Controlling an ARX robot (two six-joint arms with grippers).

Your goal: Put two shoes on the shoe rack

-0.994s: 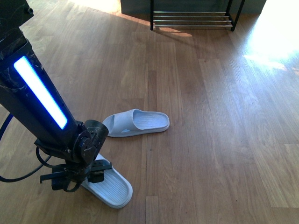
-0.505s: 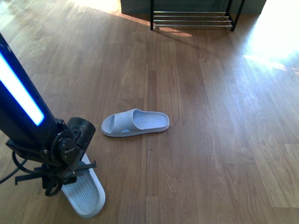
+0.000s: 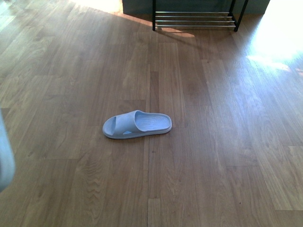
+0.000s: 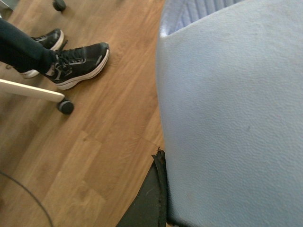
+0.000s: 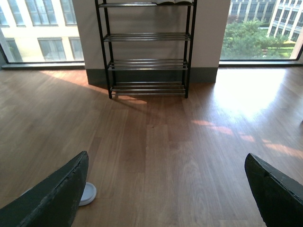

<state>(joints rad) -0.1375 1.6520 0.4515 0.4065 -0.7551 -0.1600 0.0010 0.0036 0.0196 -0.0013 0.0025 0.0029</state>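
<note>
One sandal [image 4: 227,118] is gripped by the left pincer [image 4: 156,194]; the right pincer [image 5: 165,189] is spread empty; no shoe is set on the rack [image 5: 147,47] yet.

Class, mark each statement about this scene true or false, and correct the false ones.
1. A pale blue sandal lies on the wooden floor in front of the robot. True.
2. A shoe sits on the lowest tier of the shoe rack. False: that tier's rods are bare.
3. The right gripper is shut. False: its fingers stand wide apart, holding nothing.
4. A second sandal fills much of the left wrist view. True.
5. Black sneakers on a person's feet show there too. True.
</note>
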